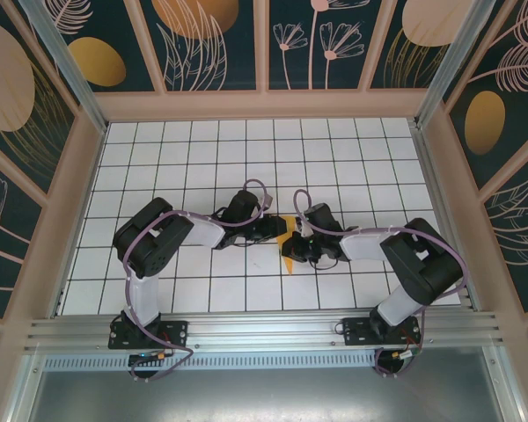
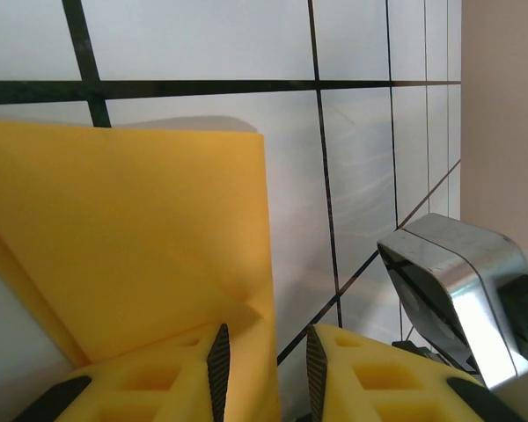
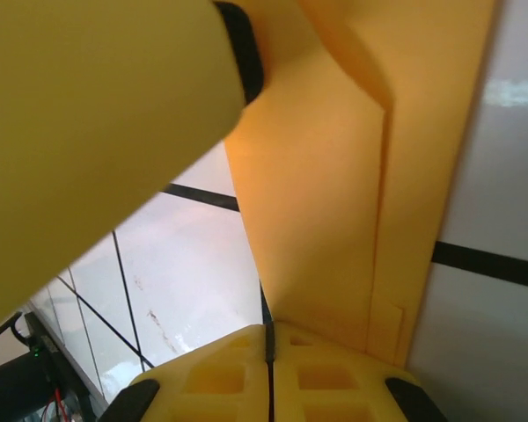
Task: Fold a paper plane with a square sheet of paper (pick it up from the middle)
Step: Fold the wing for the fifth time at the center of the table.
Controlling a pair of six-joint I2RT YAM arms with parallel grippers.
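Note:
The square sheet of paper [image 1: 284, 230] is folded, orange-yellow, and lying on the white grid table between the two arms at mid-table. In the right wrist view the folded paper [image 3: 334, 202] runs down into the seam of my right gripper [image 3: 268, 330], whose jaws are shut on its lower edge. My right gripper [image 1: 292, 249] sits just right of the paper. In the left wrist view the paper [image 2: 132, 229] rests against the inner side of the left finger [image 2: 158, 378]. My left gripper [image 2: 266, 338] stands open with table showing through the gap. My left gripper [image 1: 277, 230] touches the paper from the left.
A large yellow finger [image 3: 97, 132] of the left gripper crosses the upper left of the right wrist view, close to the paper. A silver-grey housing [image 2: 458, 281] stands near my left jaws. Pink side walls [image 1: 79, 202] border the gridded table [image 1: 246, 149].

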